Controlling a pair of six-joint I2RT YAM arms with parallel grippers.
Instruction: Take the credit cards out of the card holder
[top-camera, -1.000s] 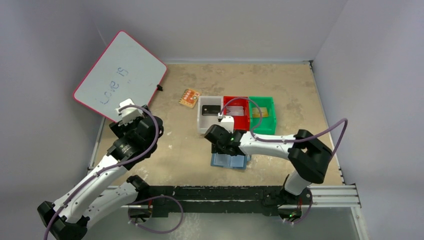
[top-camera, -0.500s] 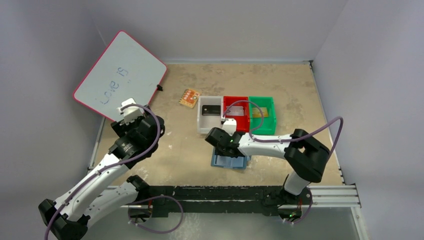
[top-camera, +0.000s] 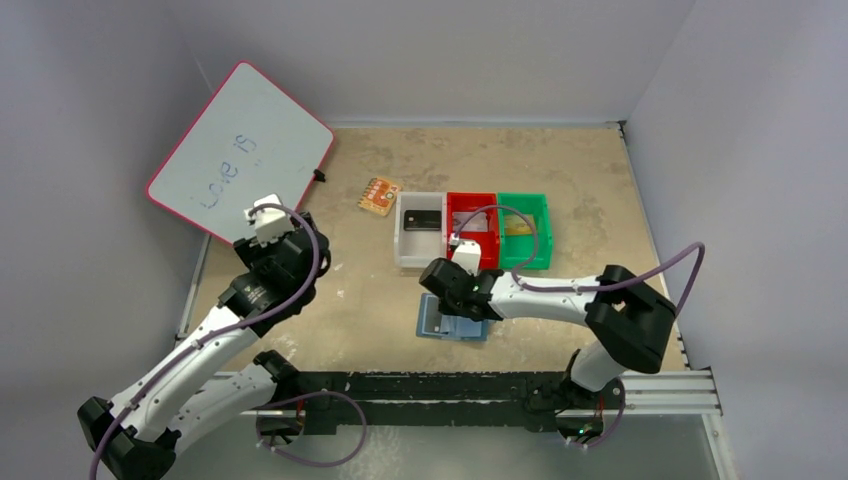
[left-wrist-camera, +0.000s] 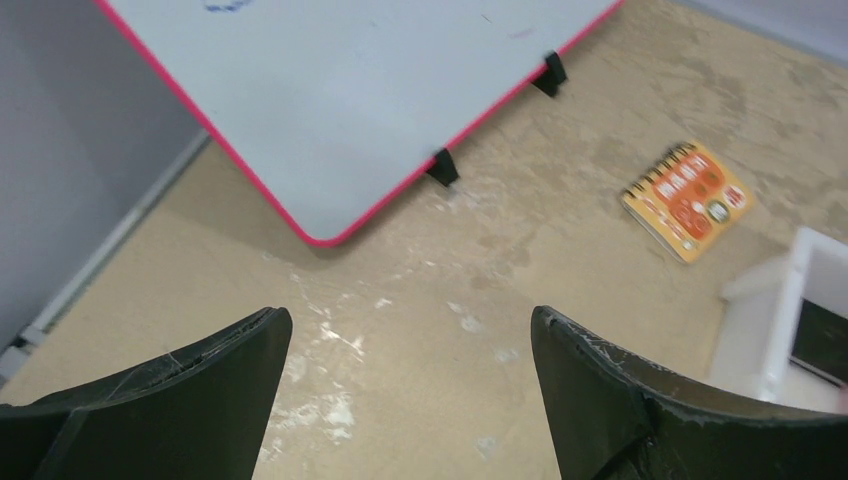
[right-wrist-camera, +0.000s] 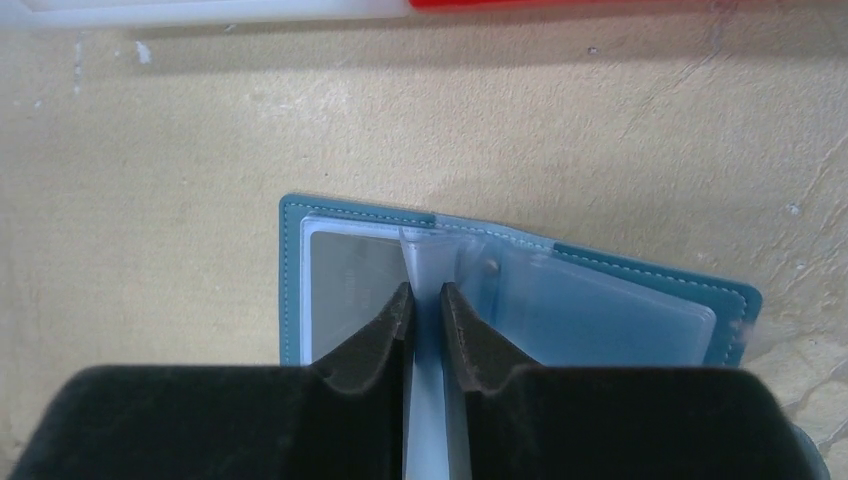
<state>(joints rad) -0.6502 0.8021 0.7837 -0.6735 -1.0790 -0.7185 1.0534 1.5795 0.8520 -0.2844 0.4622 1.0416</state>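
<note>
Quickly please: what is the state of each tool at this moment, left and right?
Left tool: open, holding nothing.
Right tool: closed, pinching a clear sleeve of the card holder.

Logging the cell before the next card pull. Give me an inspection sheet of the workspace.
Surface: tan tabletop, scuffed with white marks.
Job's things: blue bifold card holder open flat, silver-grey card in its left pocket; black card in white bin.
Clutter: orange patterned notebook; red bin; green bin.
Grippers: left gripper open above the tabletop; right gripper shut on the holder's clear inner leaf.
Cables: purple cables looped along both arms.
Surroundings: pink-edged whiteboard leaning at left; grey walls.
</note>
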